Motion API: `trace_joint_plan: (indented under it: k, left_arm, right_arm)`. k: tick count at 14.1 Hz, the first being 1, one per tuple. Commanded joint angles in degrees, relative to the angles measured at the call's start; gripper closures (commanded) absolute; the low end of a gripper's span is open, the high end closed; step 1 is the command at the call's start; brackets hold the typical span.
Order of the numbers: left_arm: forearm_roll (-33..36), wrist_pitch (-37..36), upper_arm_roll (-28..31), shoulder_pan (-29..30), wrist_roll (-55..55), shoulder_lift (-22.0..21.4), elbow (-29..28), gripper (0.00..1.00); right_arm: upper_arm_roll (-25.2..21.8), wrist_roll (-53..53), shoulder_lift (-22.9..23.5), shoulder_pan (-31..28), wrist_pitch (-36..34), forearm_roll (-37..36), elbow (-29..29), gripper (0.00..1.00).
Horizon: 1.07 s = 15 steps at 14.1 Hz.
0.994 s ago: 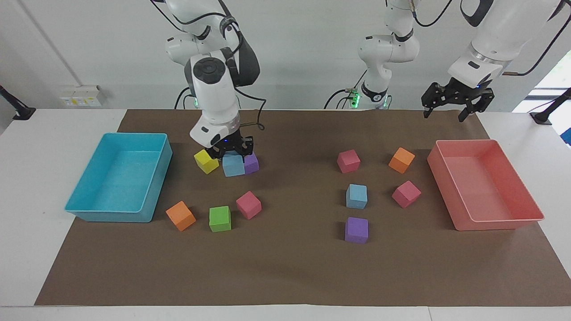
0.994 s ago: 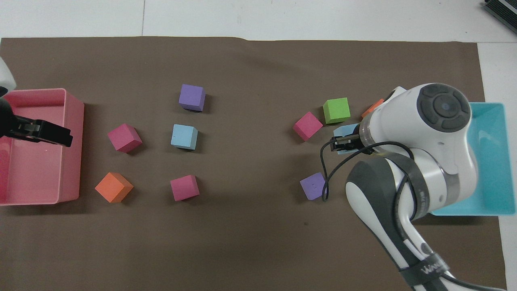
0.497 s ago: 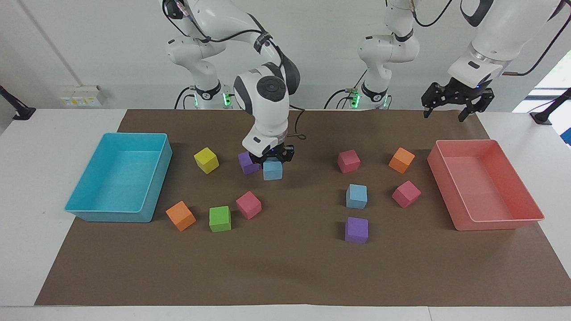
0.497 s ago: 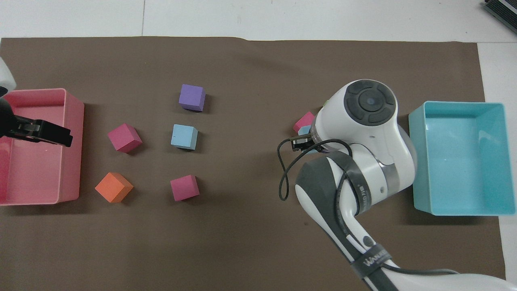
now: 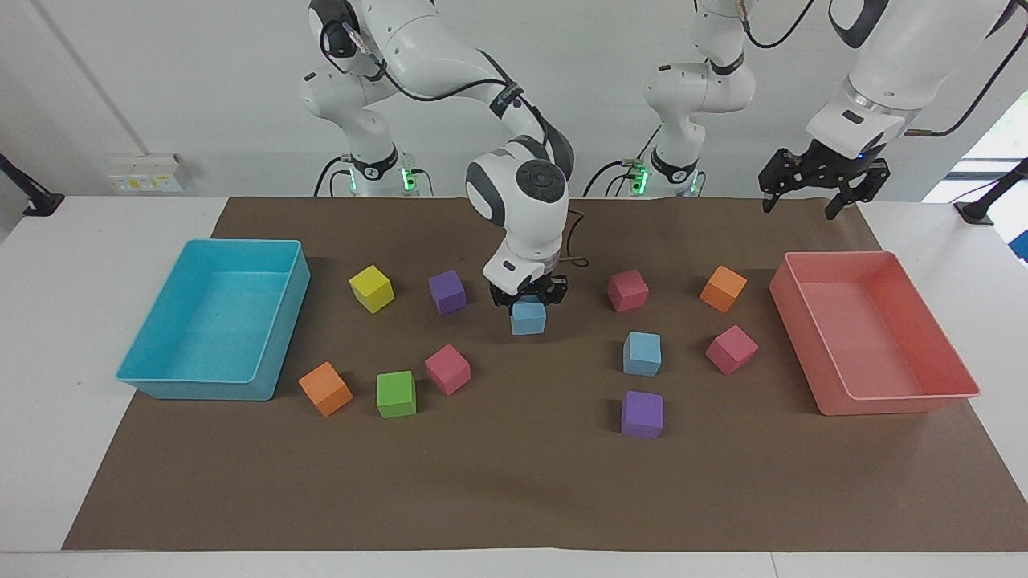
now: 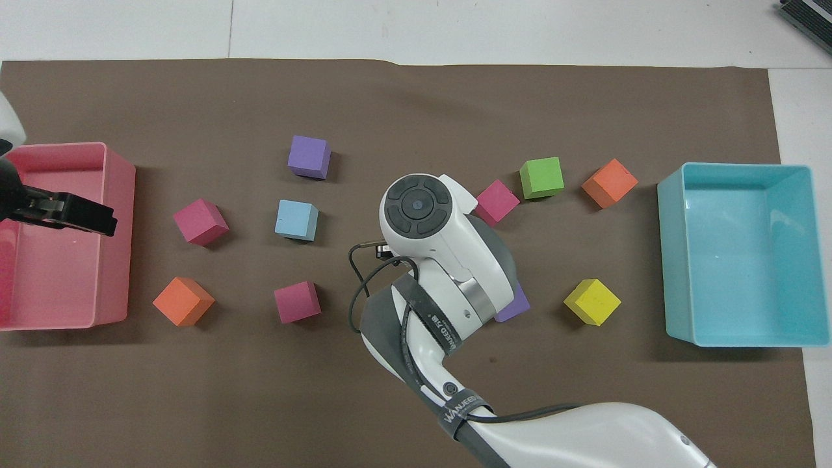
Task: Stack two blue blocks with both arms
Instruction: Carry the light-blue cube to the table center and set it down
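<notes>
My right gripper (image 5: 528, 299) is shut on a light-blue block (image 5: 528, 318) and holds it low over the middle of the mat, between a purple cube (image 5: 446, 291) and a magenta cube (image 5: 627, 290). In the overhead view the right arm's wrist (image 6: 419, 208) hides this gripper and its block. The second light-blue block (image 5: 642, 353) sits on the mat toward the left arm's end, and it also shows in the overhead view (image 6: 296, 220). My left gripper (image 5: 811, 197) is open and empty, waiting in the air over the pink tray's near edge (image 5: 835, 255).
A cyan tray (image 5: 201, 387) stands at the right arm's end, the pink tray at the left arm's end. Yellow (image 5: 371, 288), orange (image 5: 324, 388), green (image 5: 396, 393) and magenta (image 5: 447, 368) cubes lie near the cyan tray. Purple (image 5: 642, 413), magenta (image 5: 732, 349) and orange (image 5: 723, 288) cubes surround the second blue block.
My right gripper has carried the blue block from between the yellow and purple cubes toward the left arm's end, to the mat's middle. The left arm has not moved.
</notes>
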Motion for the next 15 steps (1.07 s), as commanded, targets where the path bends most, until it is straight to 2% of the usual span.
trace_joint_plan:
  k: [1, 6, 15]
  left_arm:
    - [0.4, -0.7, 0.1, -0.2, 0.6, 0.0, 0.5, 0.0]
    - [0.4, -0.5, 0.0, -0.2, 0.8, 0.0, 0.5, 0.0]
    - [0.3, -0.3, 0.0, -0.2, -0.1, 0.0, 0.5, 0.0]
  right_arm:
    - [-0.1, 1.3, 2.2, 0.1, 2.5, 0.0, 1.6, 1.0]
    - [0.2, 1.3, 4.3, 0.9, 6.5, 0.0, 1.3, 1.0]
    - [0.4, -3.8, 4.4, 0.9, 6.9, 0.0, -1.2, 1.0]
